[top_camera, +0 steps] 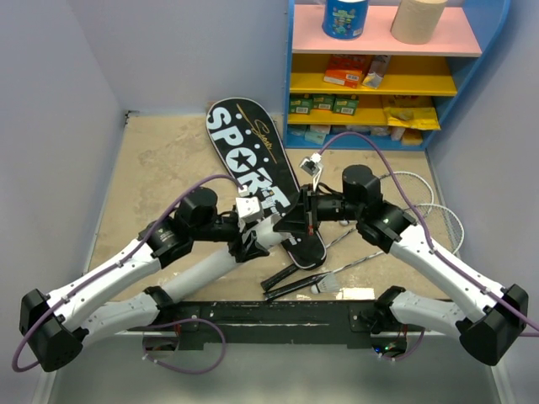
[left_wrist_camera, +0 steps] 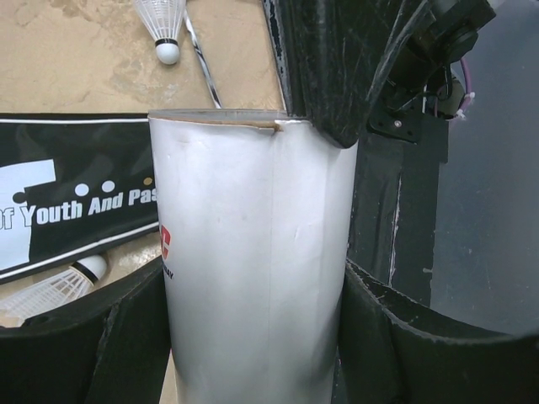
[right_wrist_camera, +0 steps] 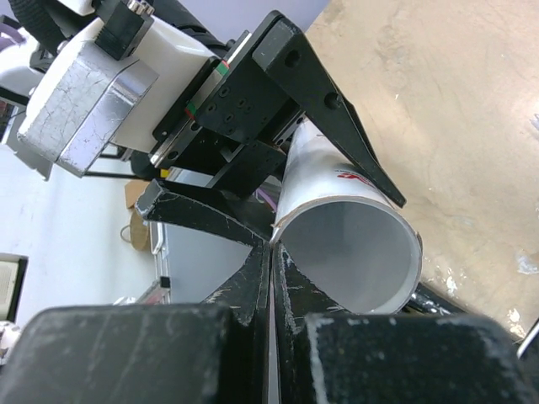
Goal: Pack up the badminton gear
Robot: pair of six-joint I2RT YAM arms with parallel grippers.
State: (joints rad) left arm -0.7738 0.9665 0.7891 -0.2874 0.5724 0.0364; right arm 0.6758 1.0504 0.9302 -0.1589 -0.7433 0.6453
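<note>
Left gripper is clamped around the long white tube, fingers snug on both sides, holding it above the bench and the black SPORT skateboard. Right gripper has its fingers pressed nearly together, tips touching the tube's open rim. Whether they pinch the wall is unclear. A shuttlecock lies on the bench beyond the rim.
</note>
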